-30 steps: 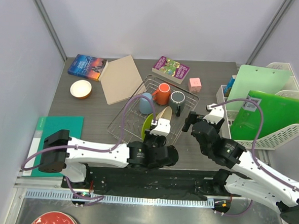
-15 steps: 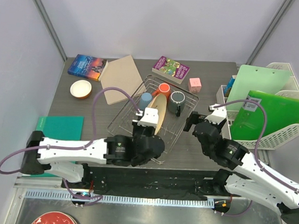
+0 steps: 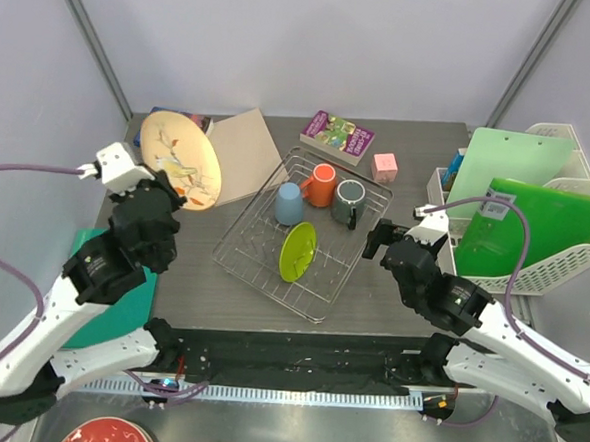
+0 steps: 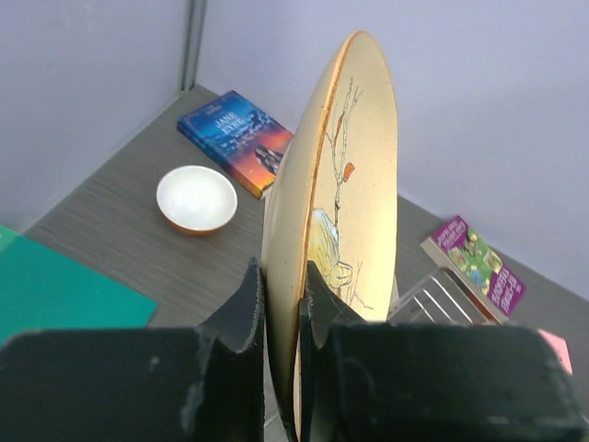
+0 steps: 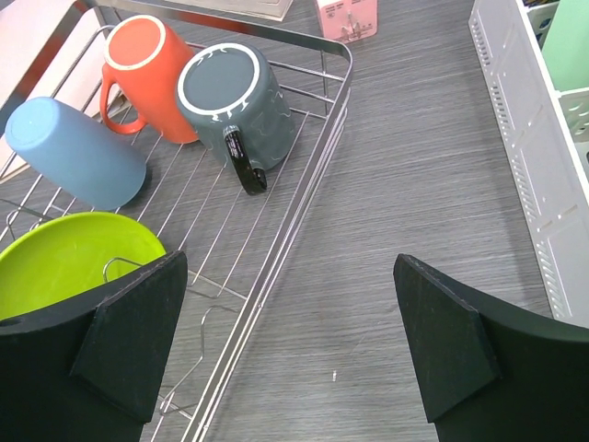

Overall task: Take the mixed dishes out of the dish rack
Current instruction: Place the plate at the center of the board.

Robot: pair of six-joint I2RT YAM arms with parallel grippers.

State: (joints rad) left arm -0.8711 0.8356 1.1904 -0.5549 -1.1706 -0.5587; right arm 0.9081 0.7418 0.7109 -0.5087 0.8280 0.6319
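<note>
Grips beige plate upright in left tool above far-left corner of surface.
Holds right tool wide open, empty, beside mid-surface dish rack containing lime green plate, three mugs.

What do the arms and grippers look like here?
The left arm and right arm have white links and black joint housings. A purple cable loops along each. The left gripper and right gripper have matte black fingers, the right's wedge-shaped.

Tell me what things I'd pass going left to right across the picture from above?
beige painted round plate → light blue mug → orange mug → dark grey mug → pink cube → white plastic basket
</note>
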